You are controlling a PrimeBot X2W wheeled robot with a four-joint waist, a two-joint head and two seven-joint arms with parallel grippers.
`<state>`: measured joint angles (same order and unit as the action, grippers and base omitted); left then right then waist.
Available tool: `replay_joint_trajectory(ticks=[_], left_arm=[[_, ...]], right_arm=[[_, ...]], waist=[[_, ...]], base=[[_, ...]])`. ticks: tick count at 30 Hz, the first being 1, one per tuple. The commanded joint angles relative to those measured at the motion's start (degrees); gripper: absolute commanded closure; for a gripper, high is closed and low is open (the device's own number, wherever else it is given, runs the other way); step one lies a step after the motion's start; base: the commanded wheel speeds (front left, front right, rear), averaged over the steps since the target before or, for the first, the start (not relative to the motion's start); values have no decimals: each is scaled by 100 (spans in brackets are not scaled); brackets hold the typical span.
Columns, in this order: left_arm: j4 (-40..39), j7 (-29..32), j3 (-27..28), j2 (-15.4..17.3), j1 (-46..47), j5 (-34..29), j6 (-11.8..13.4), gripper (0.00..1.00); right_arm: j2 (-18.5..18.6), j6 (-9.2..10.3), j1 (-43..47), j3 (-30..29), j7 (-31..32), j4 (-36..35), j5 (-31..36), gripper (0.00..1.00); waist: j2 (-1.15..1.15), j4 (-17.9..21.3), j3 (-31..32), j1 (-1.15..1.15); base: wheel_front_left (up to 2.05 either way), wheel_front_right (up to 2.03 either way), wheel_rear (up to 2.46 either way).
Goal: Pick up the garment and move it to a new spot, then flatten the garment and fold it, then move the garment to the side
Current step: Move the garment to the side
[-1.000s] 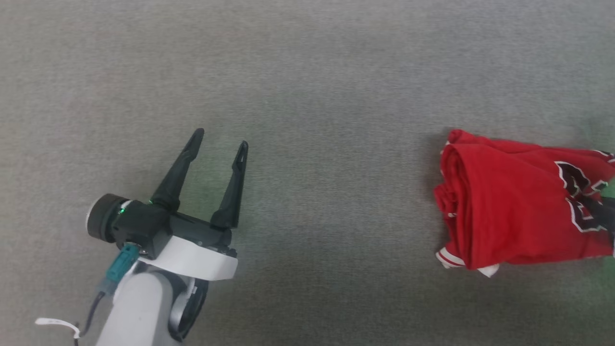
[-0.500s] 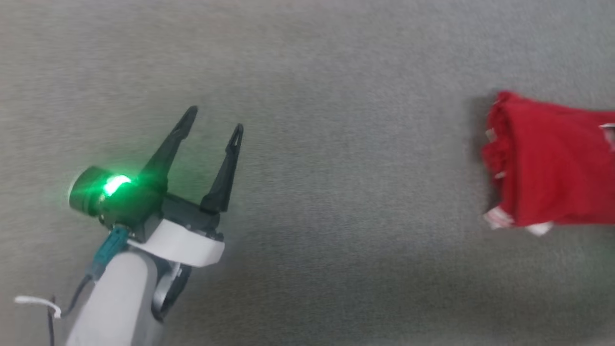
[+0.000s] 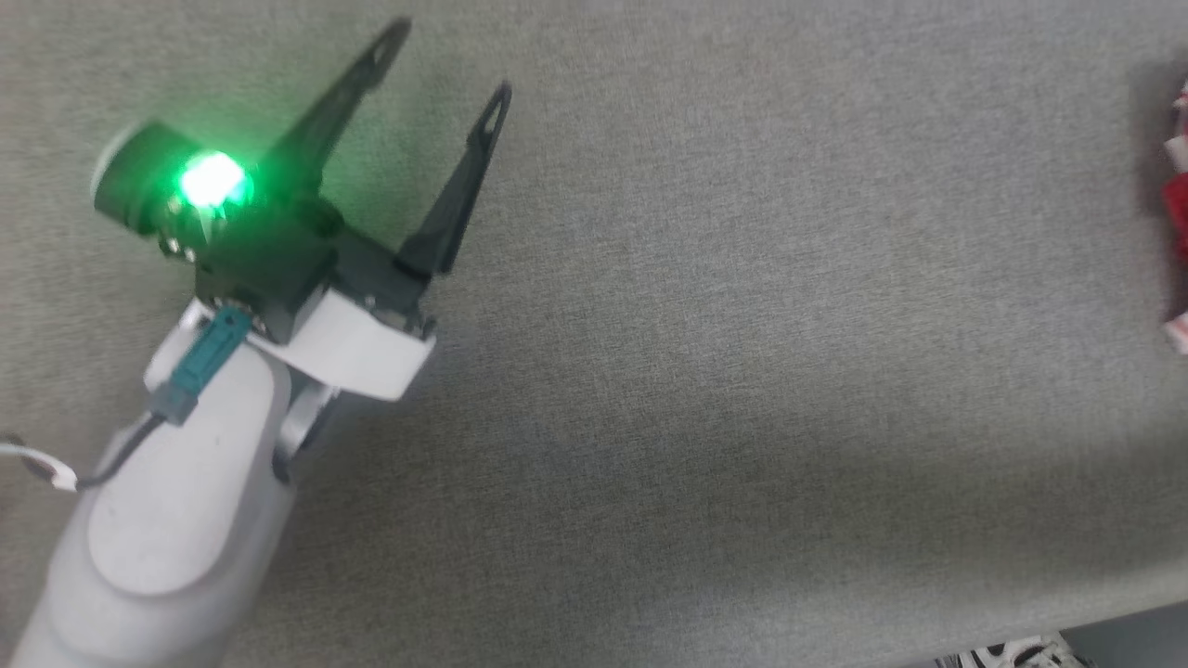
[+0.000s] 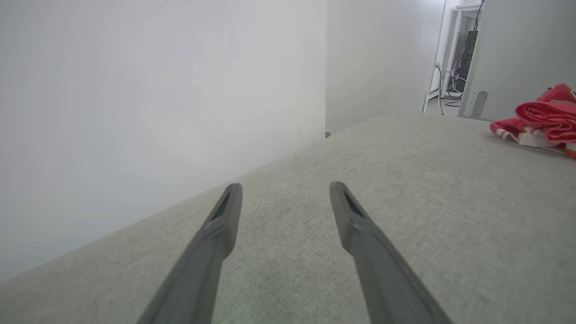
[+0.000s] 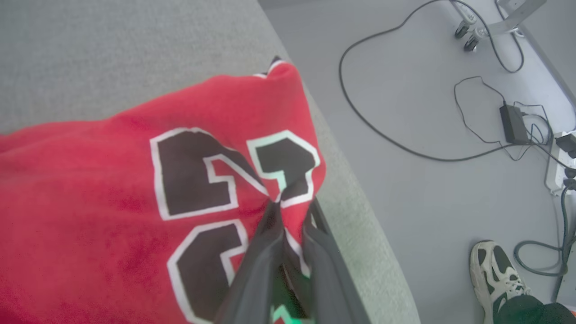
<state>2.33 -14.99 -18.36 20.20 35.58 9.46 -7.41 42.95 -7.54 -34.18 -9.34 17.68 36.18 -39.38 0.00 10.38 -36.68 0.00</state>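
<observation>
The garment (image 5: pixel 90 202) is a folded red shirt with a black, white-outlined number print. It lies near the edge of the grey table (image 5: pixel 112 54). My right gripper (image 5: pixel 290 207) is shut on a pinch of its fabric at the print. In the head view just a red and white sliver of the garment (image 3: pixel 1177 204) shows at the right border. My left gripper (image 3: pixel 450 60) hovers open and empty over the table's left part, far from the garment (image 4: pixel 544 119), which shows red at the right of the left wrist view. Between my left gripper's (image 4: pixel 285 186) fingers there is bare table.
The grey fabric table (image 3: pixel 742 325) ends at its near edge (image 3: pixel 1067 622). Beyond the table's side, black cables (image 5: pixel 405 144) and a power brick lie on the floor. A person's shoe (image 5: pixel 495 274) stands there too. A white wall (image 4: pixel 157 112) runs along the table's far side.
The head camera has shifted. The garment has travelled rightward, away from my left gripper, to the picture's right border. A green light on my left wrist has grown brighter.
</observation>
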Motion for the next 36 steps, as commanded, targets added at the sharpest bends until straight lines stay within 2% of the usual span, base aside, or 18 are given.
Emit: replay_joint_trajectory(ticks=[1, 8, 18, 19, 20, 21, 27, 36], left_arm=[[-1, -24, -45, 52, 179, -38, -7, 0], [-45, -24, -175, 145, 682, -8, -7, 0], [-67, -24, -133, 161, 661, 8, -7, 0], [-77, -24, -121, 160, 611, 19, -7, 0], [-75, -25, -93, 158, 558, 28, -7, 0], [-64, -24, -67, 145, 512, 38, -7, 0], [-41, -25, 164, -59, 35, 80, -7, 0], [51, -25, 659, -605, -1194, 239, -7, 0]], right_arm=[[-17, 11, -217, -49, -182, 153, 110, 100], [13, 11, -1001, -124, -877, 1086, 648, 100], [-200, 11, -1624, 248, -1451, 2034, 1186, 99], [-216, 11, -1656, 294, -1494, 2108, 1216, 67], [-229, 11, -1690, 311, -1548, 2164, 1223, 6], [-224, 11, -1714, 337, -1593, 2232, 1226, 0], [-216, 11, -1634, 680, -1893, 2251, 1287, 0], [-523, 11, -1003, 1635, -2407, 1539, 1050, 0]], waist=[[0, 51, -148, 0], [0, 13, -363, 0], [0, -25, -372, 0], [0, -26, -338, 0], [0, -25, -301, 0], [0, -29, -250, 0], [0, -102, 258, 0], [0, -417, 1350, 0]], base=[[0, 0, 0], [0, 0, 0], [0, 0, 0], [0, 0, 0], [0, 0, 0], [0, 0, 0], [0, 0, 0], [0, 0, 0]])
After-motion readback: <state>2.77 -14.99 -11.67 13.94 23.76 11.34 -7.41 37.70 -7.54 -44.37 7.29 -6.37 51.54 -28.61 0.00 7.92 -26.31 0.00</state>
